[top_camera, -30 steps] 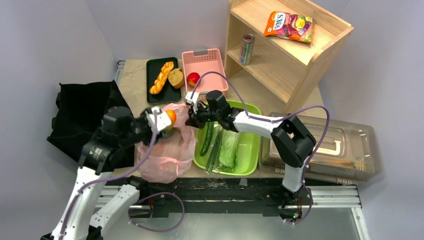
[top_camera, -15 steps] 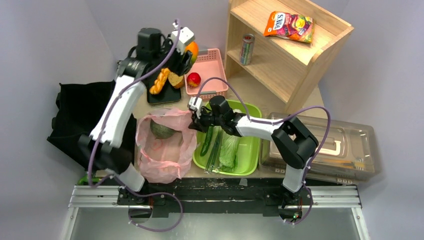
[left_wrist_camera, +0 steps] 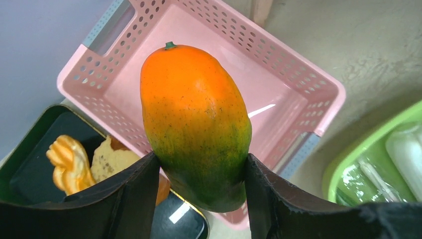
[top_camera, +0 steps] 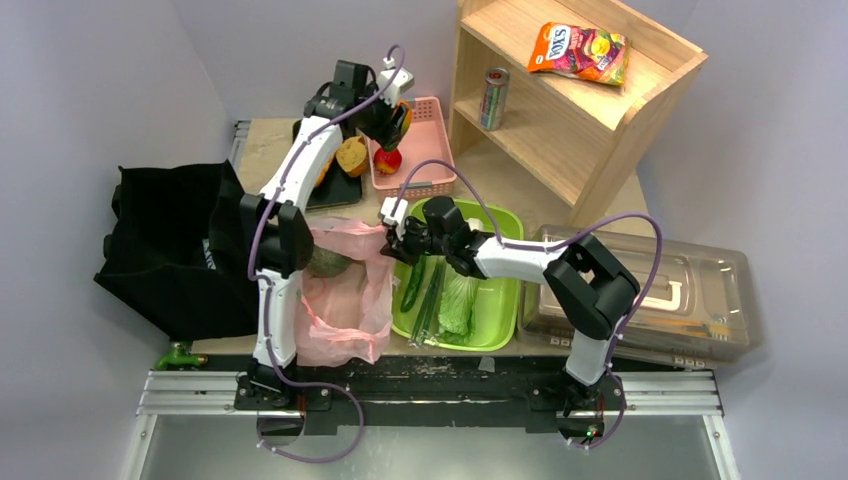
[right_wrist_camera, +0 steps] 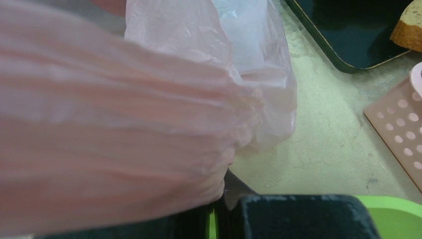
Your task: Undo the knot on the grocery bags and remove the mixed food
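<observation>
An orange-green mango (left_wrist_camera: 194, 114) tight in the left gripper (left_wrist_camera: 199, 164) over the pink basket (left_wrist_camera: 308, 79), the pink bag (top_camera: 345, 310) rim clamped in the right gripper (top_camera: 393, 243).

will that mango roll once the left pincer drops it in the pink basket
Likely: the mango is smooth and oval, so it may roll until a pink basket wall stops it. Seems firm: the left pincer leaves no dent.

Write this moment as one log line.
left jaws: hold mango over basket | right jaws: hold bag rim | bag: open, dark fruit inside
</observation>
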Controlling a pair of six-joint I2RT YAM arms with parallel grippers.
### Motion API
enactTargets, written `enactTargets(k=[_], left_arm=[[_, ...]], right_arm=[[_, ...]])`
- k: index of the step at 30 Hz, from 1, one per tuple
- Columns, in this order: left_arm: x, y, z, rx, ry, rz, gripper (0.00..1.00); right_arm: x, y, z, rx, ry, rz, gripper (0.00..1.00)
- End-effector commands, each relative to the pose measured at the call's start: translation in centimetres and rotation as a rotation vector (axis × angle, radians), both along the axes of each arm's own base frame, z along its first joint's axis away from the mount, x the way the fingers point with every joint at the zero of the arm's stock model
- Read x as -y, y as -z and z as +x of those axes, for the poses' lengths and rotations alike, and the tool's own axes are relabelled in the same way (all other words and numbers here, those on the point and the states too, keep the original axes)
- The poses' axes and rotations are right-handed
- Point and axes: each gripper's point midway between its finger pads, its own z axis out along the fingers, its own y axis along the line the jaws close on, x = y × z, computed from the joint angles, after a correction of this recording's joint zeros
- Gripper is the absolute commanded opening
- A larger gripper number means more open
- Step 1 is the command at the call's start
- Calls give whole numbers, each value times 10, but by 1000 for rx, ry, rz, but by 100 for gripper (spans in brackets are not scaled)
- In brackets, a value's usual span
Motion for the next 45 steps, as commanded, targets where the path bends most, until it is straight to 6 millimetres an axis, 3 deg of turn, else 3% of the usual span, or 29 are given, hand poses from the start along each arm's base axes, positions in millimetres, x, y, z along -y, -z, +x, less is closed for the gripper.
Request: enactTargets(k=[1,4,6,8,10,12,13,15,18,20,23,28,33,36,41,45], left_arm=[[13,-16,34,121,25,-40,19],[11,-36,53,207,-13,-55,68],[2,-69,57,278,-54,-70,82],[-8,-117,43,344,-69,-111,90],[-19,-159,11,382,-39,-163,99],[-28,-200,-39,432,38,-227,99],[-36,-199,-66,430,74,-248,99],[-41,-218,-134,516,210,-239,92],[-48,-192,-234,568,407,-109,76],[-57,-157,-297,548,529,2,61],[-72,-93,-339,426,627,131,39],[-80,-6,-343,271,701,308,27],[-67,54,-328,238,743,400,25],[-67,86,-321,179,758,434,26],[-69,122,-310,148,759,475,28],[-64,132,-314,192,737,428,25]], right_arm=[[-11,-26,13,48,11,52,0],[-13,-28,15,53,8,48,0],[-13,-29,16,55,8,43,0],[-14,-32,16,55,7,49,0],[-17,-36,17,49,5,58,0],[-20,-44,17,45,5,74,0],[-23,-48,17,47,2,83,0],[-29,-57,15,51,-10,101,0],[-39,-68,11,44,-24,128,0],[-43,-68,8,36,-35,131,0],[-41,-60,2,16,-48,112,0],[-23,-41,-13,16,-82,23,0],[-8,-31,-18,17,-74,-26,0],[2,-30,-10,-1,-27,-39,0],[20,-26,10,-47,57,-58,0],[27,-24,15,-80,86,-53,0]])
